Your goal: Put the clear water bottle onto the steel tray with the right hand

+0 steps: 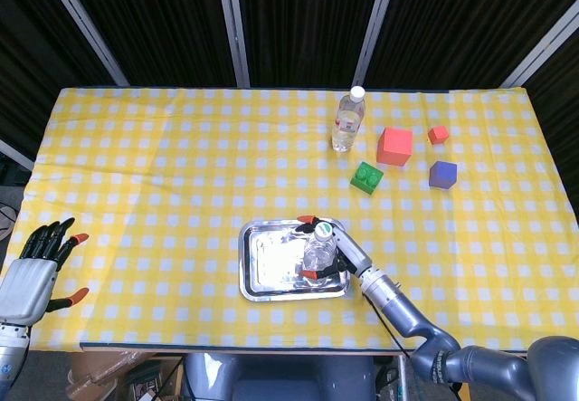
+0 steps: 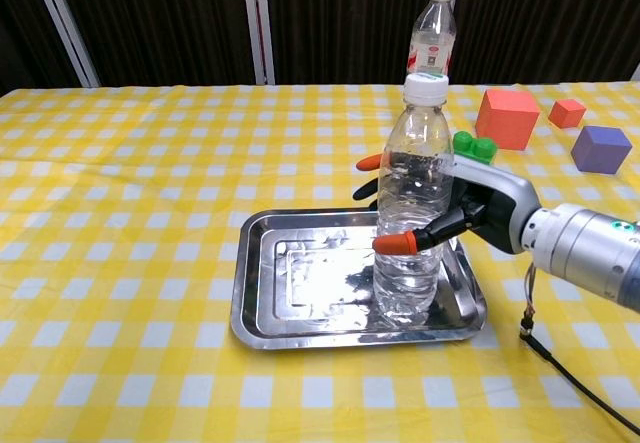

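The clear water bottle with a white cap stands upright on the right half of the steel tray, its base on the tray floor. My right hand grips the bottle around its middle from the right, orange thumb tip in front and the other fingers behind. From above, the bottle and right hand sit at the right side of the tray. My left hand hangs off the table's left front corner, fingers spread and holding nothing.
A second, labelled water bottle stands at the back of the table. Beside it lie a large red cube, a small red cube, a green brick and a purple cube. A yellow checked cloth covers the table.
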Robot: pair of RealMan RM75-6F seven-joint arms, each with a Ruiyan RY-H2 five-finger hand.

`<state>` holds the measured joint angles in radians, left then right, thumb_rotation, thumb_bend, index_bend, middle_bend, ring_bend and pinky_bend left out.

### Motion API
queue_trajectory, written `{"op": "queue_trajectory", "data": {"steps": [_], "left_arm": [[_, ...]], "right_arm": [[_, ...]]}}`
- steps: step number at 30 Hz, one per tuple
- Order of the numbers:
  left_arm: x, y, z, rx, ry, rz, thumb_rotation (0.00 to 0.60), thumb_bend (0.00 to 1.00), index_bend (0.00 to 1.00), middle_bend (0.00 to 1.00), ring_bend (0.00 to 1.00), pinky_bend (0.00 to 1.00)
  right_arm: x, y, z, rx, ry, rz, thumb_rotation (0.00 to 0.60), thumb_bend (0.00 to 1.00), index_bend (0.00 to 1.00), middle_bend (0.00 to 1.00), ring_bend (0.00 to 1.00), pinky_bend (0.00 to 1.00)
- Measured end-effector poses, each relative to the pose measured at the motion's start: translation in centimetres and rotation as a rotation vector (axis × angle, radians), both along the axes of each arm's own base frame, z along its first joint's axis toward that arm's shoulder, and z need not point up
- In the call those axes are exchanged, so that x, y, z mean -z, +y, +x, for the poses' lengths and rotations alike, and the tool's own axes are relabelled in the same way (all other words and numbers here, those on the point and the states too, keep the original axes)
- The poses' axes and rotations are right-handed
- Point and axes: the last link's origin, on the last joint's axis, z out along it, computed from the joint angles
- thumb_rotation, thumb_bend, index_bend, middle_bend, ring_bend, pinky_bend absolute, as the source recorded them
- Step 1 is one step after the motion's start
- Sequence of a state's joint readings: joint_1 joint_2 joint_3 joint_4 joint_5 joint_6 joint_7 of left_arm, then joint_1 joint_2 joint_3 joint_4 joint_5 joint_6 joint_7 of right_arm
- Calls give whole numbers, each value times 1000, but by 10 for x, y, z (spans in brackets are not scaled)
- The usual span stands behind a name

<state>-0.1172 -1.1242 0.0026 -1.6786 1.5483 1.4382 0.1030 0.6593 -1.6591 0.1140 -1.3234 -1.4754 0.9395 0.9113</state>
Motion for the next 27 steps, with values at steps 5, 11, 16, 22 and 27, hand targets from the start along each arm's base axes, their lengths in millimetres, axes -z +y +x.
{"op": "queue_trajectory", "data": {"steps": [5, 11, 16, 22, 27], "left_arm": [[1, 0, 1, 2, 0, -4, 600, 178, 190, 12, 0, 0], [2, -1, 2, 7, 3, -9, 600, 178, 190, 12, 0, 0], [4, -1, 2, 7, 6, -12, 600, 178, 190, 12, 0, 0], [5, 0, 2, 7, 9, -16, 600, 178, 190, 12, 0, 0], [5, -1, 3, 9, 12, -15, 600, 178, 190, 12, 0, 0]], "right_arm": [[-15, -3, -3, -8, 30, 14, 600, 204, 127, 245, 179, 0], [-23, -2, -9, 27, -6, 39, 600, 204, 126, 245, 178, 0], [-30, -1, -17, 42, -29, 53, 600, 203, 126, 245, 178, 0], [-38, 4, -23, 20, -32, 82, 600, 203, 126, 245, 165, 0], [-44, 10, -29, 15, -46, 110, 600, 203, 126, 245, 164, 0]]}}
